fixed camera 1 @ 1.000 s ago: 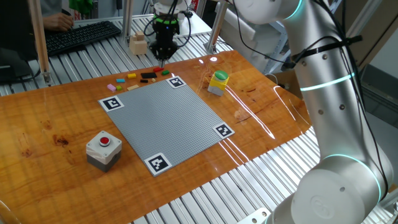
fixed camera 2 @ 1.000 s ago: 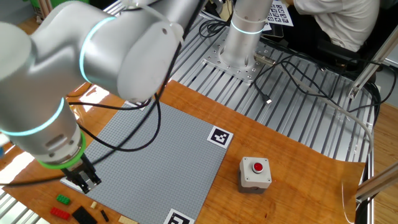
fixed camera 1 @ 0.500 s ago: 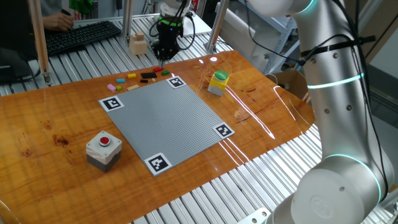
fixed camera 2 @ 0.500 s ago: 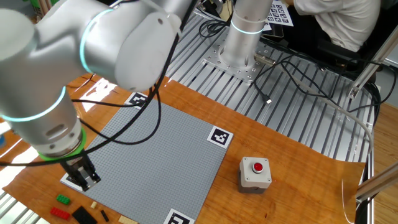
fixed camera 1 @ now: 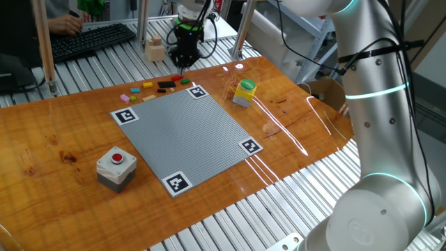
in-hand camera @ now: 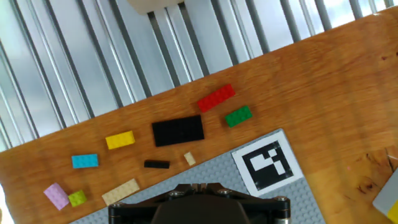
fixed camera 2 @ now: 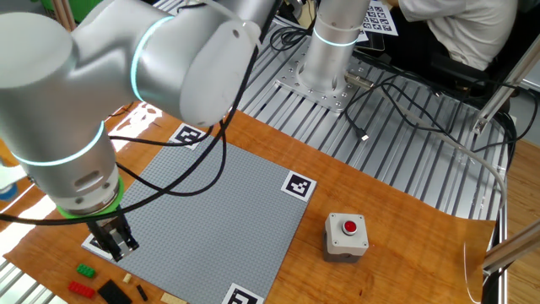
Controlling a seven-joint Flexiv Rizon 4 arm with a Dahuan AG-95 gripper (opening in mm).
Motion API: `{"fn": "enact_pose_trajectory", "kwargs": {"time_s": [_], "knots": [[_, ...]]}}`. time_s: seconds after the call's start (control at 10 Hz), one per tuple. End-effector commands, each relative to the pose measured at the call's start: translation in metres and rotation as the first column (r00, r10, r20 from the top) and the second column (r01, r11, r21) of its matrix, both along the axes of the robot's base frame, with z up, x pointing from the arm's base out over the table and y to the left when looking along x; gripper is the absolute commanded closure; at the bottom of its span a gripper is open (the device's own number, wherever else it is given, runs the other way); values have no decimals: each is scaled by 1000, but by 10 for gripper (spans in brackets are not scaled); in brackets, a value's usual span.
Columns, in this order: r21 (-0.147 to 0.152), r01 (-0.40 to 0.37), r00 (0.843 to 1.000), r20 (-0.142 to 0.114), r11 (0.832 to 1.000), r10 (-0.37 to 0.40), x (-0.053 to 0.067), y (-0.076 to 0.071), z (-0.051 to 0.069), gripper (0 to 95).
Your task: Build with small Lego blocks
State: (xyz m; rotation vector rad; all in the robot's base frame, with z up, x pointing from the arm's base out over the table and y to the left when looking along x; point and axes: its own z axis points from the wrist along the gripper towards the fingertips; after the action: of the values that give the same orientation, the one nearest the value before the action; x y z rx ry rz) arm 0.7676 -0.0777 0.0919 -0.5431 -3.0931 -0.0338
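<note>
The small Lego blocks lie loose on the wood along the far edge of the grey baseplate [fixed camera 1: 188,132]. The hand view shows a red one [in-hand camera: 216,98], a green one [in-hand camera: 239,116], a flat black one [in-hand camera: 178,130], a yellow one [in-hand camera: 120,140], a blue one [in-hand camera: 84,161], a tan plate [in-hand camera: 121,191] and a pink one [in-hand camera: 56,195]. My gripper [fixed camera 1: 185,57] hangs shut above the red and green blocks [fixed camera 2: 85,270], with nothing between its fingers. From the other side, the gripper [fixed camera 2: 116,243] hovers over the baseplate's corner marker.
A grey box with a red button [fixed camera 1: 116,167] stands near the baseplate's front left corner. A yellow container with a green top [fixed camera 1: 244,92] stands to the right of the baseplate. A pale wooden block [fixed camera 1: 155,50] sits on the metal slats behind the gripper, beside a keyboard [fixed camera 1: 90,40].
The arm's upper links have swung a little. The gripper stays shut and keeps its height over the same blocks.
</note>
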Motion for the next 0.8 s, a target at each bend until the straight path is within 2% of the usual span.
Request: {"fn": "enact_pose_trajectory", "kwargs": {"time_s": [0.1,0.2,0.4,0.8], "knots": [[-43,90,996,-13,995,-91,-2,-1,1,950],[-53,112,994,-13,992,-112,-2,-1,1,950],[-53,164,986,-14,985,-165,-1,-2,0,950],[-45,276,961,-8,960,-277,12,-14,-1,950]]}}
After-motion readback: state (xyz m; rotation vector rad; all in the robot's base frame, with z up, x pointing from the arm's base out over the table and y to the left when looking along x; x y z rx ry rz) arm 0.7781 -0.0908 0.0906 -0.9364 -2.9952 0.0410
